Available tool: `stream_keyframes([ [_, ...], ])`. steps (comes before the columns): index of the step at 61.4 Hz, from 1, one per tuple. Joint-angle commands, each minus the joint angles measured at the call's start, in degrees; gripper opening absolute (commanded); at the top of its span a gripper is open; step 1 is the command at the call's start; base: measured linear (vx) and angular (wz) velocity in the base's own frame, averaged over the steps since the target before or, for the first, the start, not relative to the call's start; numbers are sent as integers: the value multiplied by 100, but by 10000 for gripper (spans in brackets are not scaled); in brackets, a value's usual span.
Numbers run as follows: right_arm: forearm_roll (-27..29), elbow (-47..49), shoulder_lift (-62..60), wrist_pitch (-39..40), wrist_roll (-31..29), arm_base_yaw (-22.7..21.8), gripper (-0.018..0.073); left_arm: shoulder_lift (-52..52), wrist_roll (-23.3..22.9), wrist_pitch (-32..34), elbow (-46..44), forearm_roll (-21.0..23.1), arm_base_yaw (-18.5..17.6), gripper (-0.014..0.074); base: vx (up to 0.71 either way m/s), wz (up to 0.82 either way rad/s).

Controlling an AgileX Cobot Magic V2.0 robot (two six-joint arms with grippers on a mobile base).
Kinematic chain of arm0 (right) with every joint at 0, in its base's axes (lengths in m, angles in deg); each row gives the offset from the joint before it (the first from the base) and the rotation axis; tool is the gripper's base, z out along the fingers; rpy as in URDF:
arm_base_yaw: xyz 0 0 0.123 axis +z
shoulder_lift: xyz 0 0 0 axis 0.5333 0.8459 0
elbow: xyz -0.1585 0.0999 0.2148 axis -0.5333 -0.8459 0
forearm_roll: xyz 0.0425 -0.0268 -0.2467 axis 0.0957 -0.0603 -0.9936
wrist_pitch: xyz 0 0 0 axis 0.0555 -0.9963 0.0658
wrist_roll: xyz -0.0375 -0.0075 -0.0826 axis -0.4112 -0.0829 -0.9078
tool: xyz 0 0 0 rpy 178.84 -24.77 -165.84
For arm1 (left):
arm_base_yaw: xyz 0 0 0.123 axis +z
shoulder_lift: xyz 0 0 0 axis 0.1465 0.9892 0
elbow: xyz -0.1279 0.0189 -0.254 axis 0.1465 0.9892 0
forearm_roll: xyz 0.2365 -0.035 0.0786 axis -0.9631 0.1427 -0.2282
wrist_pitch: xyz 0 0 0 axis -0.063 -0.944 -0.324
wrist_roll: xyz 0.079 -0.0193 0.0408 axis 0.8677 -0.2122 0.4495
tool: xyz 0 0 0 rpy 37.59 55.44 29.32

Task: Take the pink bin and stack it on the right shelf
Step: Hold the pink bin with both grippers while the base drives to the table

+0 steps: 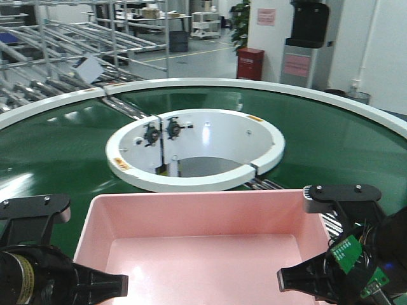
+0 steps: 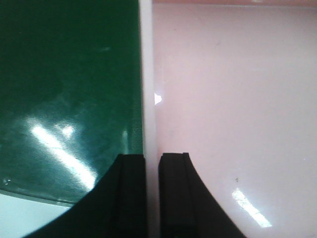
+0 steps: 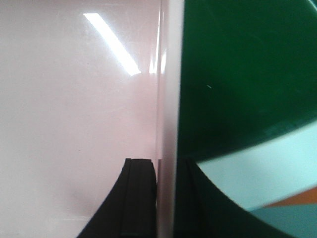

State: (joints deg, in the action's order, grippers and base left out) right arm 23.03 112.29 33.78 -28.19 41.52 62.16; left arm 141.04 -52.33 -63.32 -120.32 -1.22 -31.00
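Observation:
The pink bin point(image 1: 203, 254) sits low in the front view, over the green belt. My left gripper point(image 1: 95, 279) grips its left wall and my right gripper point(image 1: 299, 279) grips its right wall. In the left wrist view the left gripper point(image 2: 152, 157) straddles the pale rim, with one black finger point(image 2: 174, 193) inside the pink bin point(image 2: 233, 99) and the other outside. In the right wrist view the right gripper point(image 3: 166, 161) is shut on the rim the same way, with the pink bin point(image 3: 74, 99) on the left. The right shelf is out of view.
The curved green conveyor belt point(image 1: 63, 146) with a white outer edge runs around a white ring hub point(image 1: 197, 149) just beyond the bin. Metal roller racks point(image 1: 63, 38) stand at the back left. A red box point(image 1: 250, 63) and a grey dispenser point(image 1: 305, 38) stand at the back.

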Motion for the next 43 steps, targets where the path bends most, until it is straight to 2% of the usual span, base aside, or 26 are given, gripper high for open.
stream_keyframes([
  [1,-360,171,-205,118,-34,-32,82,-184,-36,194,-165,-302,0,25,-9,-36],
  [43,-360,171,-205,118,-34,-32,82,-184,-36,194,-165,-302,0,25,-14,-52],
])
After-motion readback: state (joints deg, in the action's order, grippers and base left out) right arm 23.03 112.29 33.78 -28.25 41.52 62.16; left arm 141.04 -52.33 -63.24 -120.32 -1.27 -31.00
